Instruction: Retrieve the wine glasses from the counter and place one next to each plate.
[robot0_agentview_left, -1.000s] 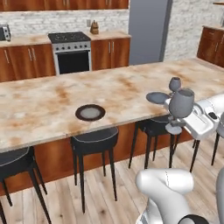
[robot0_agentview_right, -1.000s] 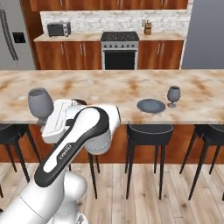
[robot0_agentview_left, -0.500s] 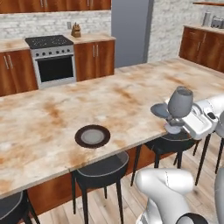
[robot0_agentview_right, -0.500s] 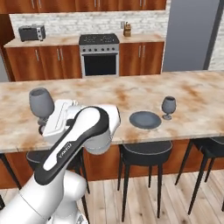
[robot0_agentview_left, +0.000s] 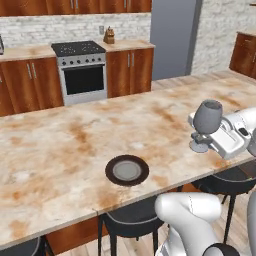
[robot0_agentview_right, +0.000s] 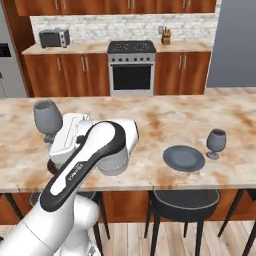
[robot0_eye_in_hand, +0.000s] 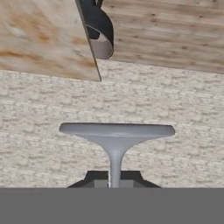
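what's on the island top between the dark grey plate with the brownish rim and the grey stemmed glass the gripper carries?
Nothing. In the left base view, only bare veined stone lies between the brown-rimmed plate and the held glass.

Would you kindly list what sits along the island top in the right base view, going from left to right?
Grey translucent wine glass held upright in the gripper → white robot arm → round flat dark grey plate → second small grey stemmed wine glass standing just right of that plate.
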